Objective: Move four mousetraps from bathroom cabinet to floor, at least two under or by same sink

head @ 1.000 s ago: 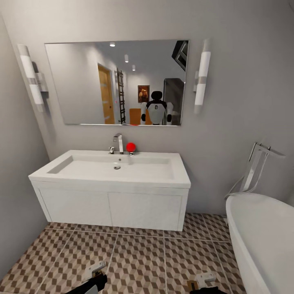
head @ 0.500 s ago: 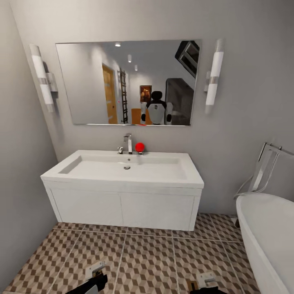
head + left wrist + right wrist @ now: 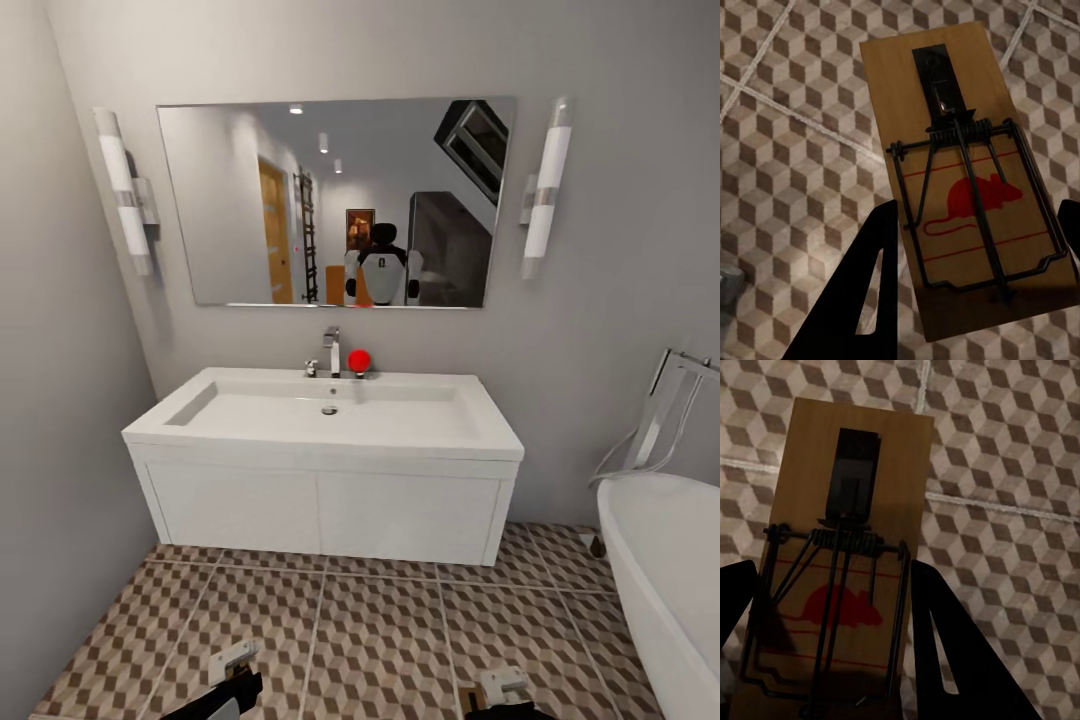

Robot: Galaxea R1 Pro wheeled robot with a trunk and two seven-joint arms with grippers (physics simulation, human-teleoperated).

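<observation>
My left gripper [image 3: 979, 214] is shut on a mousetrap [image 3: 960, 172], a tan wooden board with a black wire spring and a red mouse print, held above the cube-patterned bathroom floor [image 3: 787, 150]. A second mousetrap [image 3: 855, 510] of the same look sits in my right gripper [image 3: 832, 585], which is shut on it over the floor [image 3: 1005, 450]. In the head view the left gripper [image 3: 232, 670] and right gripper [image 3: 503, 688] peek in at the bottom edge over the floor [image 3: 380, 640]. The white sink [image 3: 330, 415] stands ahead. The cabinet is in view.
The sink sits on a white wall-hung vanity [image 3: 320, 510] with open floor beneath it. A white bathtub [image 3: 670, 570] is at the right and a grey wall [image 3: 60, 450] at the left. A red ball [image 3: 359, 361] rests beside the faucet [image 3: 331, 350], under a mirror [image 3: 330, 200].
The whole head view has shifted: sink and mirror slid right in the picture, so the camera moved. Both grippers keep their place at the bottom edge.
</observation>
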